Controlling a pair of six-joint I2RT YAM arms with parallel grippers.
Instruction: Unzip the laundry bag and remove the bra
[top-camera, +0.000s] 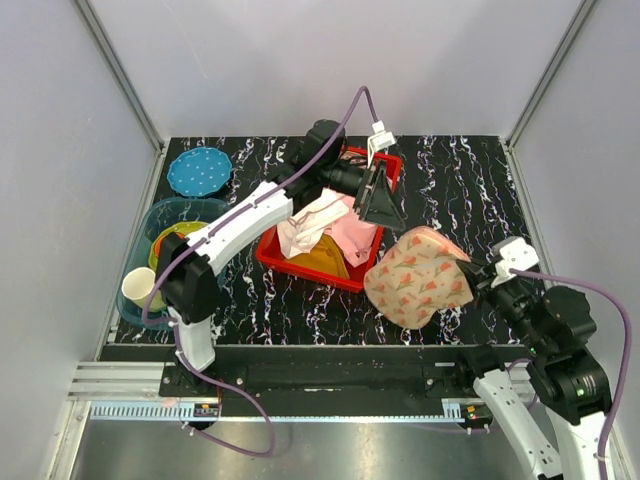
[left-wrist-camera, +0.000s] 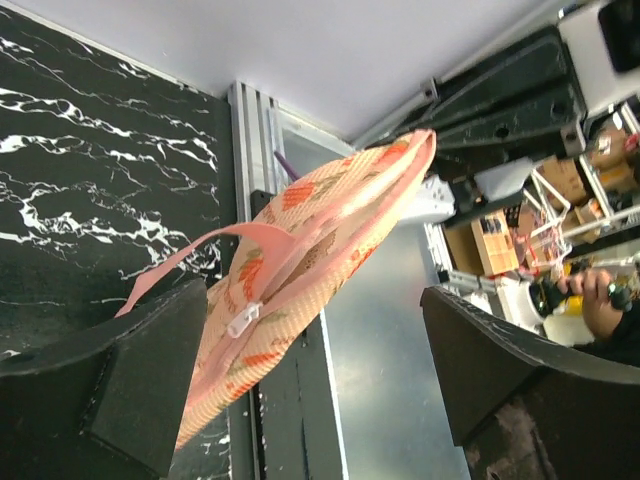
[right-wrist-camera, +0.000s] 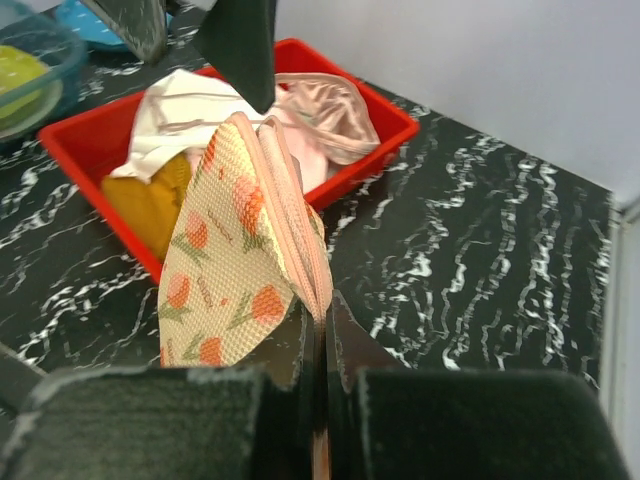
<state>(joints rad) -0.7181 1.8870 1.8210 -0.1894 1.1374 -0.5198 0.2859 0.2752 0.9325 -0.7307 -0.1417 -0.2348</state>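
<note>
- Laundry bag (top-camera: 418, 278) is held up just right of the red bin (top-camera: 300, 268), near the front of the table (top-camera: 460, 180). Can't tell if its bottom touches the tabletop.
- Right claw (top-camera: 472, 272) comes in high from the right with the arm folded back at the near corner. Its fingers (right-wrist-camera: 150, 420) are pinched tight on the bag's pink-trimmed edge, no gap at all.
- Left arm stretches diagonally from its base over to the bin's far right end. Left claw (top-camera: 383, 215) points nearly level toward the bag, spread wide, nothing in it.
- Left wrist view shows a clear zipper pull (left-wrist-camera: 245, 320) on the bag's seam. Can't tell whether the zip is open.
- Clothes (top-camera: 320, 235) in white, pink and mustard are piled in the bin.
</note>
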